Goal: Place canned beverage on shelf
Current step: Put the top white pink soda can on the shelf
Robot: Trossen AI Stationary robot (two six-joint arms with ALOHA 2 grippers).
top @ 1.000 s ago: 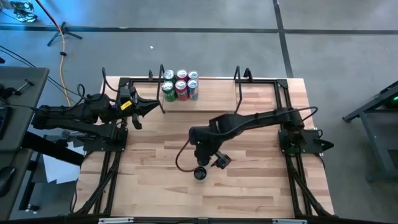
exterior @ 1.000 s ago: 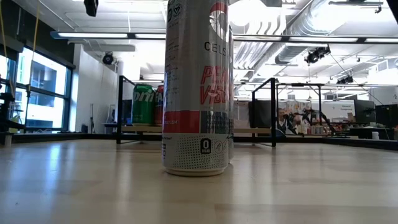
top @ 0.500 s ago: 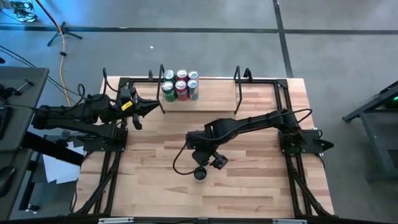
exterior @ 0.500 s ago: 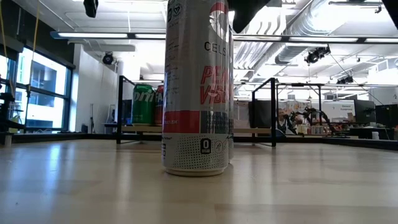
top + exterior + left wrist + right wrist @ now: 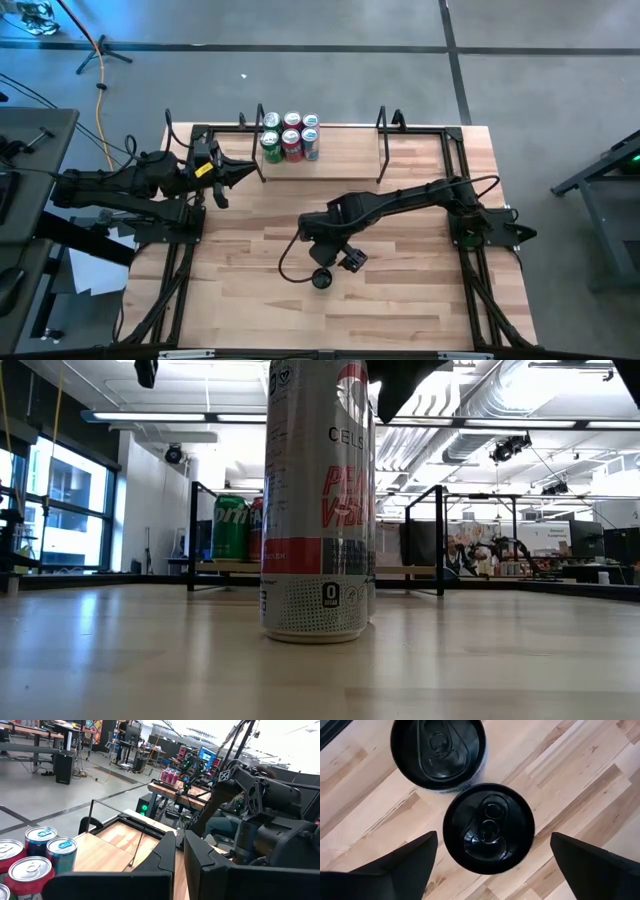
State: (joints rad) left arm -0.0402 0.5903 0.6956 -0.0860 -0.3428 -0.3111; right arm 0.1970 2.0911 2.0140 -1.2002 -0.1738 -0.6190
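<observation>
Near table front-centre, right hand [image 5: 487, 852] has dropped over two touching cans [image 5: 489, 827], fingers wide, not gripping yet; pick imminent. Shelf [image 5: 330, 140] at back edge. Left hand [image 5: 245, 168] closed, back-left.

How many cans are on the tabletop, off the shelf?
2. One black-topped can stands directly below the open right gripper; the second can stands right beside it. The high view shows only one, so the other is hidden there.
</observation>
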